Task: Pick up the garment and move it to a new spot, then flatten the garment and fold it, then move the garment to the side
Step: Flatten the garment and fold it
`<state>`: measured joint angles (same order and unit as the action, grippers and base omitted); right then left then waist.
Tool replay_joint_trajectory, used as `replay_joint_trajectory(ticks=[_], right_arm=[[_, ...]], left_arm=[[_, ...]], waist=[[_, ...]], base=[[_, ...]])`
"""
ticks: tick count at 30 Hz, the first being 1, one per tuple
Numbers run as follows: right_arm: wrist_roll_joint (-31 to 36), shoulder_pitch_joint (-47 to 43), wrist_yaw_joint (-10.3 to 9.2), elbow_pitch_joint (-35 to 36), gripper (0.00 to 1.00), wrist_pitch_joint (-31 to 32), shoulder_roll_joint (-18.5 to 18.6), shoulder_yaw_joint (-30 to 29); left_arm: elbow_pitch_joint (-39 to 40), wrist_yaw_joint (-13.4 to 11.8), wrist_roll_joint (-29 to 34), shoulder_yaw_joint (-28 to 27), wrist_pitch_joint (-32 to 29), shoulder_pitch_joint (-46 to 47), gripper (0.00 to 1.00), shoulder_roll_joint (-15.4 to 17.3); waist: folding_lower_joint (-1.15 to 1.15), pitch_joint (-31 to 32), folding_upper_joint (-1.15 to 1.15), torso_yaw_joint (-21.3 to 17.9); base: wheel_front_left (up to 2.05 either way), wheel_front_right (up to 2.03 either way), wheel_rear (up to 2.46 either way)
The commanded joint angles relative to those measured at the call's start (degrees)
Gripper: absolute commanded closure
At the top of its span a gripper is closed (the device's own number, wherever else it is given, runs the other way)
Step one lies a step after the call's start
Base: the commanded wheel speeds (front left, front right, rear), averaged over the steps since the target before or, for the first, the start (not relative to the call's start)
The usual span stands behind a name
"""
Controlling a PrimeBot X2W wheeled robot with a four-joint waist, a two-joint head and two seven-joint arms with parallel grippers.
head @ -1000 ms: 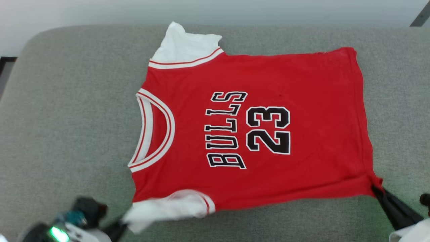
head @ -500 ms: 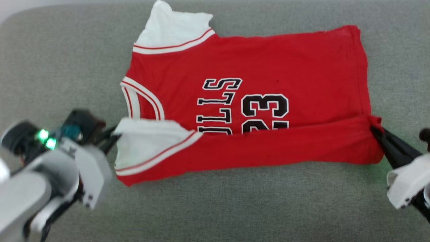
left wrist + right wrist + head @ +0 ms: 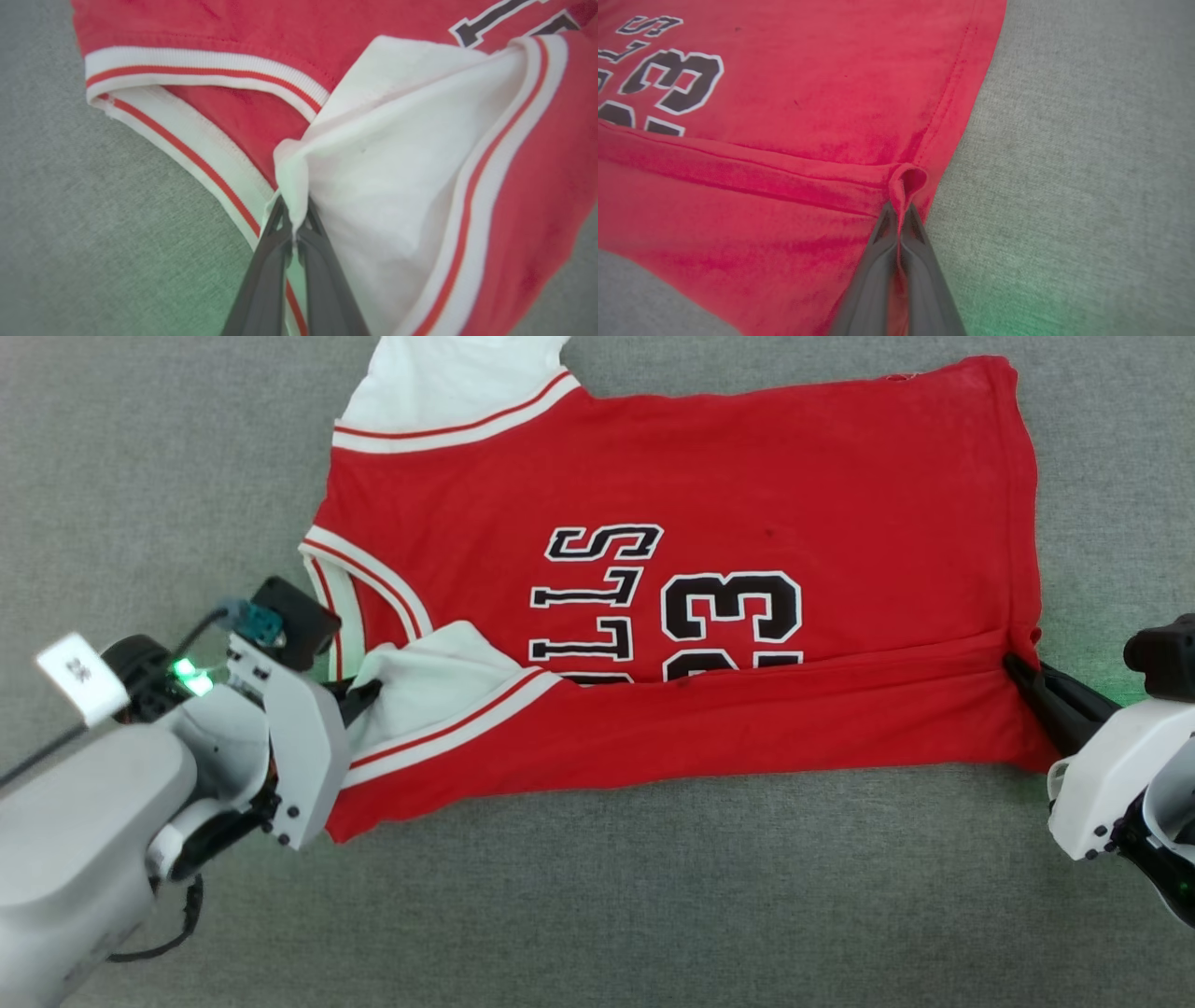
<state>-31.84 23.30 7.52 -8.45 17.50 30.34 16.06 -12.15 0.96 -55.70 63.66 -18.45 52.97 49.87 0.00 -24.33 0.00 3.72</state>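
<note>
The garment (image 3: pixel 747 476) is a bright red shirt with black "BULLS 23" lettering, lying on the grey fabric surface (image 3: pixel 597 915). Its near long edge is folded up over the lettering. My left gripper (image 3: pixel 369 691) is shut on the white near sleeve (image 3: pixel 397 154), pinching its tip (image 3: pixel 292 186) over the striped neckline (image 3: pixel 205 158). My right gripper (image 3: pixel 1013 665) is shut on the garment's near hem corner (image 3: pixel 906 183), at the right end of the fold. The far sleeve (image 3: pixel 439 383) lies flat at the top.
Grey fabric (image 3: pixel 1087 140) surrounds the garment on every side, with open room in front (image 3: pixel 653 915) and to the left (image 3: pixel 140 476). A white tag (image 3: pixel 79 677) and a cable sit on my left forearm.
Both grippers have carried the near edge of the garment farther up over the lettering, so the fold is deeper. The camera has also tilted down, shifting the whole picture.
</note>
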Motion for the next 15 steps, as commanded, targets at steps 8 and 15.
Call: replay_joint_trajectory(ticks=[8,15], right_arm=[[-1.68,1.21,-0.06,-2.49,1.0,4.27,-0.06,1.97],[-2.04,2.14,-0.05,-1.99,0.0,6.32,0.31,2.15]], left_arm=[[-5.3,1.03,-6.45,-0.5,-2.96,-1.72,0.03,-3.18],[-4.61,-0.49,-10.19,-3.09,-2.04,-2.61,0.0,-2.17]], waist=[[0.0,0.61,0.0,-0.04],[0.0,2.85,0.0,0.06]], base=[[0.0,0.0,0.0],[0.0,0.0,0.0]])
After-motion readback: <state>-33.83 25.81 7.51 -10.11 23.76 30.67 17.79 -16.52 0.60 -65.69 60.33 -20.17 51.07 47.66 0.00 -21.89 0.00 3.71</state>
